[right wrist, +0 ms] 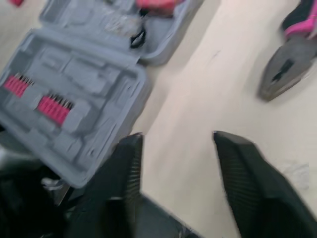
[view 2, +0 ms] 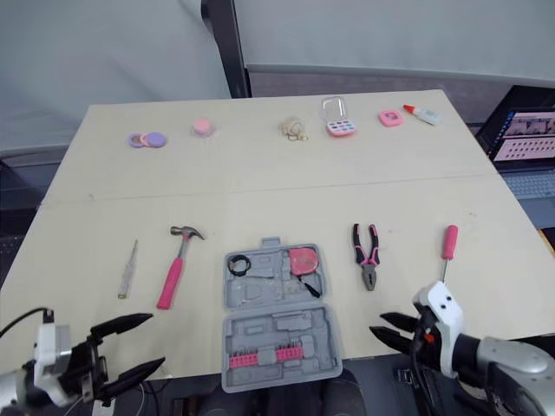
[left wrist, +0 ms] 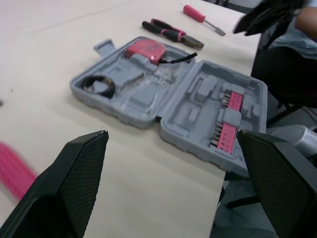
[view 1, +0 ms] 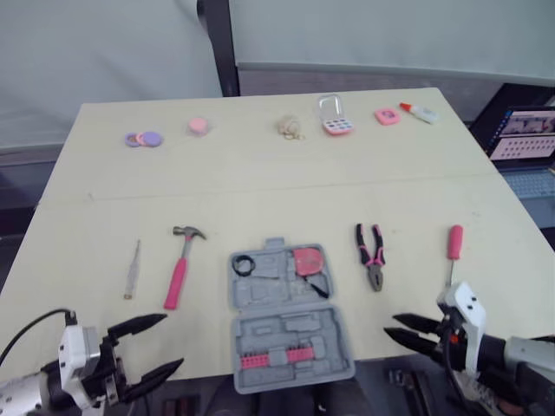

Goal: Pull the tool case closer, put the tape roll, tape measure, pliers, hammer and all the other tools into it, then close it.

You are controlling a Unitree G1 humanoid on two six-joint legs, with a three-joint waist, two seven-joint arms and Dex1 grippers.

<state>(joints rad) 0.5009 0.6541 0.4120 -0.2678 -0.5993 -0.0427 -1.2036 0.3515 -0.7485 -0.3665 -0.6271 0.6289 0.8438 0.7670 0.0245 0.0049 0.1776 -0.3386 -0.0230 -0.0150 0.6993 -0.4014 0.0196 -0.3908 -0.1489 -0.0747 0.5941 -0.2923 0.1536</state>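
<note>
Four tools loose on the table [view 1: 260,173], two already seated in the tool case [view 1: 286,334]. Case lying open at six o'clock on the table, near half overhanging the near edge, so close enough by the look of it. Judged to be the loading step, with closing not yet due.

Inside the far half: one tape roll [view 1: 243,265] at ten o'clock and one tape measure [view 1: 305,259] at one o'clock. One row of red bits [view 1: 276,357] in the near half.

Outside:
- one hammer [view 1: 180,269] at ten o'clock of the case, pink handle toward the near edge
- one thin probe-like driver [view 1: 132,270] beyond it, toward nine o'clock
- one pair of pliers [view 1: 371,256] at two o'clock, nose toward the near edge
- one pink-handled screwdriver [view 1: 453,247] farther out, between two and three o'clock

Left gripper [view 1: 172,341] at eight o'clock of the case, fingers spread wide, nothing between them. Right gripper [view 1: 390,325] at three o'clock of the case, fingers parted, equally empty, near the pliers' nose.

Next, probably: reach with the right for the pliers, or with the left for the hammer handle. Calls for coming down crosswise over the handle, closing firmly, then laying the tool into its moulded recess.

Six small lots of oddments along the far edge at twelve o'clock, among them one glue bottle [view 1: 420,112], no part of the task.
</note>
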